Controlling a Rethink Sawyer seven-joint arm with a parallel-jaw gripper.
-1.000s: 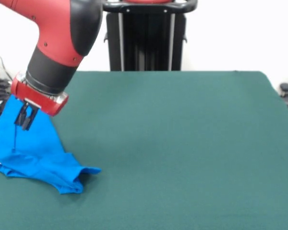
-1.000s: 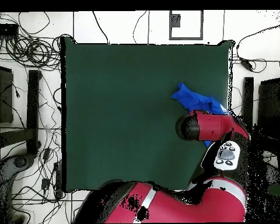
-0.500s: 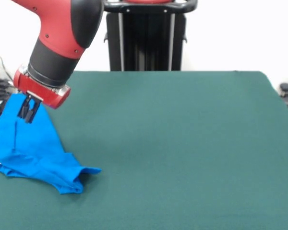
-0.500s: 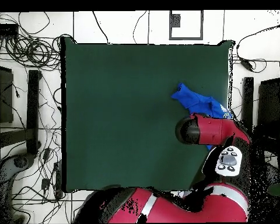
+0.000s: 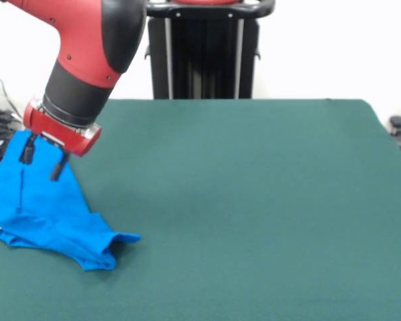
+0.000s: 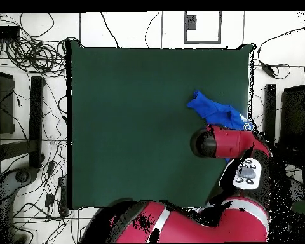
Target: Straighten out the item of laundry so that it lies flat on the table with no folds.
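The blue T-shirt [image 5: 43,214] is seen bunched in folds at the edge of the green counter [image 5: 254,200], with one sleeve stretched out toward the counter's middle. The end effector [image 5: 41,159] is held just above the shirt's raised upper part, its fingers [image 5: 56,168] spread apart and nothing gripped between them.

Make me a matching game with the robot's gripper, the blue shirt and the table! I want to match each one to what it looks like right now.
Things:
1. gripper
2. blue shirt
3. table

States:
A. dark green top, mostly bare
B. open, fingers spread above the cloth
C. bunched up with folds, near the table's edge

Pairs: 1-B, 2-C, 3-A
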